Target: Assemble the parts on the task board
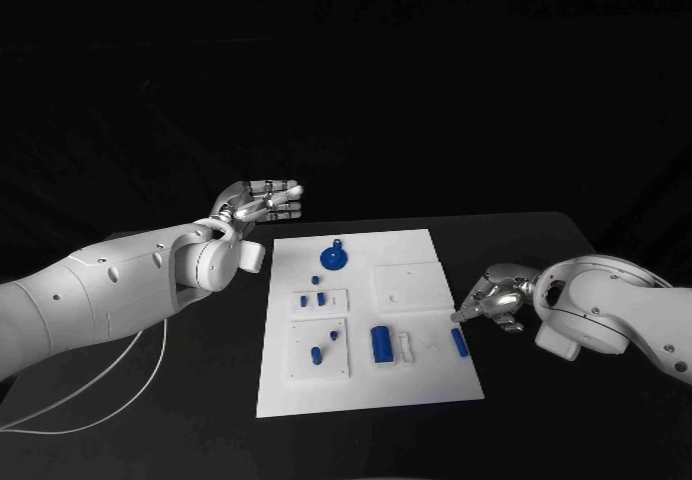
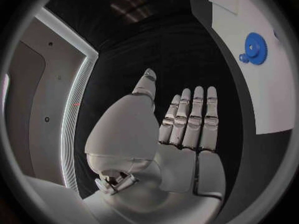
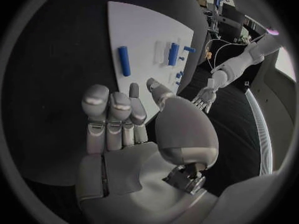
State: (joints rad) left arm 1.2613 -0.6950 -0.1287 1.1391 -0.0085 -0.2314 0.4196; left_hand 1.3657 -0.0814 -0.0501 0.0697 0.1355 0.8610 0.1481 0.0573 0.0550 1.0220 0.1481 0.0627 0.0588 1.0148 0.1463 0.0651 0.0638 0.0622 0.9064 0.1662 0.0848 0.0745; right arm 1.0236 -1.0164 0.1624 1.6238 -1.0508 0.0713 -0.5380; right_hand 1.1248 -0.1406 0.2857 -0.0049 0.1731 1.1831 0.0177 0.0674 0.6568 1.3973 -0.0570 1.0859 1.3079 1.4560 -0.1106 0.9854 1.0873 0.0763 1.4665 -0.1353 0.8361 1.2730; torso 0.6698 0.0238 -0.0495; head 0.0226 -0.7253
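Head view: left hand (image 1: 264, 201) raised; right hand (image 1: 495, 299) low

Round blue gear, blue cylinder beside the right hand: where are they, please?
Round blue gear (image 1: 333, 260): head view, middle of its disc.
Blue cylinder (image 1: 459, 342): head view, middle of its length, at the board's right edge.

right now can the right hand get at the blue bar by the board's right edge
Probably yes. The right hand is open and holds nothing, just off the board's right edge, with the blue bar lying close by. Nothing stands between them.
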